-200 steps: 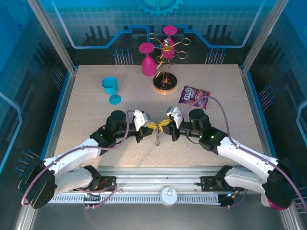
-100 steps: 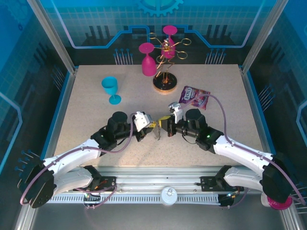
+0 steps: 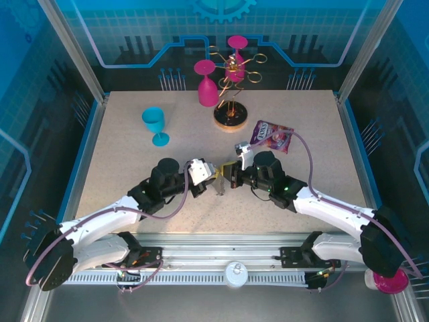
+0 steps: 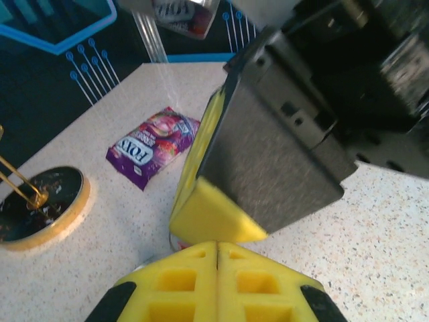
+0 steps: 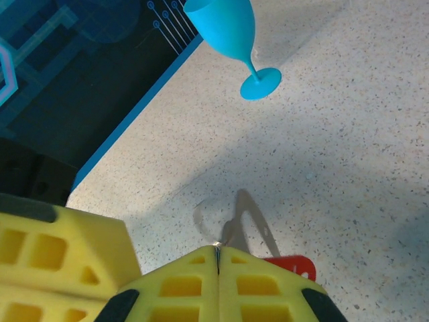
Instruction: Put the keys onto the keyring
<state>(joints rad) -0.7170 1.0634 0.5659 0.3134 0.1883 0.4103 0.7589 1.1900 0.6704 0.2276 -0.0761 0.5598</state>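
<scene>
Just on the arm-base side of the purple snack packet [image 3: 271,136], the left gripper [image 3: 210,180] and right gripper [image 3: 228,176] meet tip to tip, both clamped tight, the right pinching a thin metal part, the red tag hanging free, with the keyring [image 3: 218,186] dangling between them.

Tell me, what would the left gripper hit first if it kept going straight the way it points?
Most likely the right gripper: its yellow finger sits directly ahead of the left gripper, very close; contact is unclear.
</scene>
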